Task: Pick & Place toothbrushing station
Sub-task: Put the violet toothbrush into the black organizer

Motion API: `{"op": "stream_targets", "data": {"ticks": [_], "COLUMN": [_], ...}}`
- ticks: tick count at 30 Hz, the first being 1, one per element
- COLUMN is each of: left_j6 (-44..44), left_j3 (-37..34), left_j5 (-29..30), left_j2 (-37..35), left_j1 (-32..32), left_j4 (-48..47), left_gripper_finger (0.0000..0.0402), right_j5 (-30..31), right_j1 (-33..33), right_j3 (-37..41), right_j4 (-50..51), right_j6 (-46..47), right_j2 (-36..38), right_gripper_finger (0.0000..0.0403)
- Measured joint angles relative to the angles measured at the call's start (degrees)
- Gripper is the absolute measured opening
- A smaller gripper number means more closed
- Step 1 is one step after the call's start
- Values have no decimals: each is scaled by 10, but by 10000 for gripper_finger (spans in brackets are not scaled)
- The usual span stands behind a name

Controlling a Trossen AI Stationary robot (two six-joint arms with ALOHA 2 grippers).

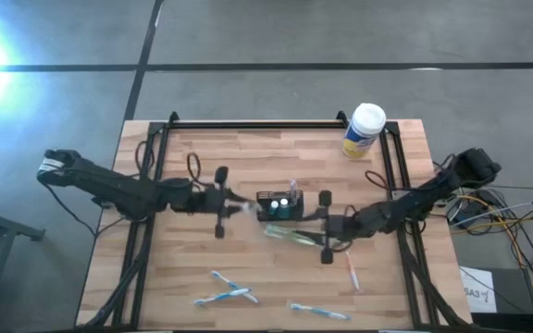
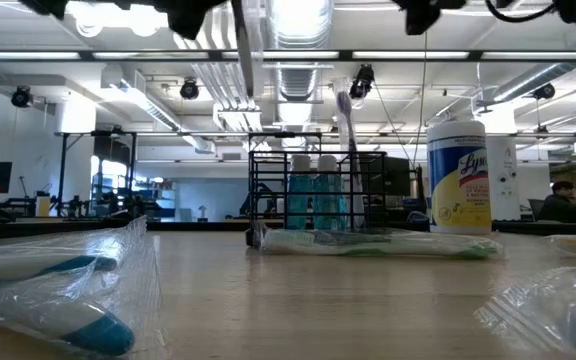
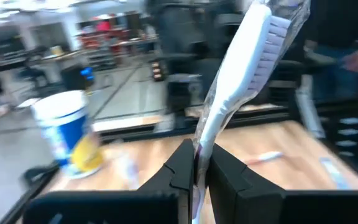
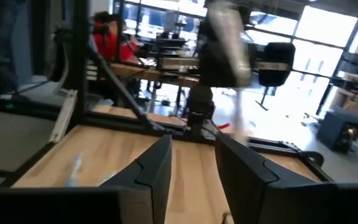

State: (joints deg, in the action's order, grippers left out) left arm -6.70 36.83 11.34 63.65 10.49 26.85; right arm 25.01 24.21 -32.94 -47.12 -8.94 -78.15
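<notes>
A wrapped white toothbrush (image 3: 241,81) is being pinched tight between the fingers of the left gripper (image 3: 197,171), just left of the toothbrushing station (image 1: 278,205), which is being seen mid-table with 2 blue bottles (image 2: 314,200) inside. The right gripper (image 4: 191,163) is being held just right of it, fingers parted, apparently empty, though the view is blurred.

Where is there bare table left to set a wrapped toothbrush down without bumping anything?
Bare patches: the rear-left corner of the table behind the left hand, and the wood between the station and the yellow canister. Crowded: the middle, where both hands flank the station, and the front edge with its wrapped toothbrushes.
</notes>
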Motion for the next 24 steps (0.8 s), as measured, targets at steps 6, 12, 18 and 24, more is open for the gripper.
{"op": "stream_targets", "data": {"ticks": [6,12,18,24], "left_j6": [56,111,129,124], "left_j3": [-56,-99,-83,-66], "left_j5": [-40,-94,-129,-128], "left_j2": [3,45,94,151], "left_j1": [-93,-138,-140,-146], "left_j4": [71,174,194,193], "left_gripper_finger": [26,26,26,26], "right_j5": [15,22,21,21], "right_j1": [3,4,4,4], "right_j3": [86,140,153,150], "right_j4": [-45,-120,-123,-122], "right_j6": [25,20,11,-1], "right_j2": [38,41,42,43], "right_gripper_finger": [93,56,27,9]}}
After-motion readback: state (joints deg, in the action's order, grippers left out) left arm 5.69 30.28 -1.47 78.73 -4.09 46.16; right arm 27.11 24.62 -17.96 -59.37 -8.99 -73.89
